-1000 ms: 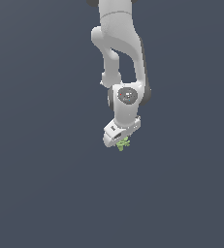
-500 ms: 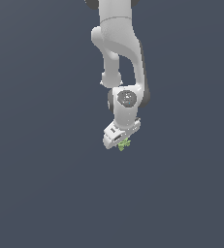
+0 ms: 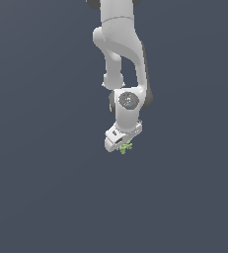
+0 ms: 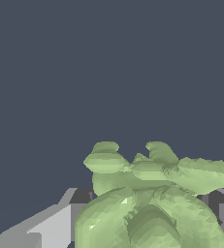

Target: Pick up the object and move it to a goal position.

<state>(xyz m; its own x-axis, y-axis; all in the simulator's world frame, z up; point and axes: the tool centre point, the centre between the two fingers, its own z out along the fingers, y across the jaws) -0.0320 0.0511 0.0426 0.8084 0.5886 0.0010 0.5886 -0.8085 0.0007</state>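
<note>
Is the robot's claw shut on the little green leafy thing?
Yes, shut on it. The leafy object sits between the gripper fingers, one on each side.

This is no home, kitchen or workshop but a bare simulated scene. The background (image 3: 41, 188) is one flat, even slate-blue field with no walls, furniture, floor edge or horizon in either view. The white robot arm (image 3: 120, 54) has smooth, shaded, untextured surfaces, and the light-green leafy object (image 4: 152, 203) is built of visible flat facets, all marks of a computer render, not a photographed room.
</note>
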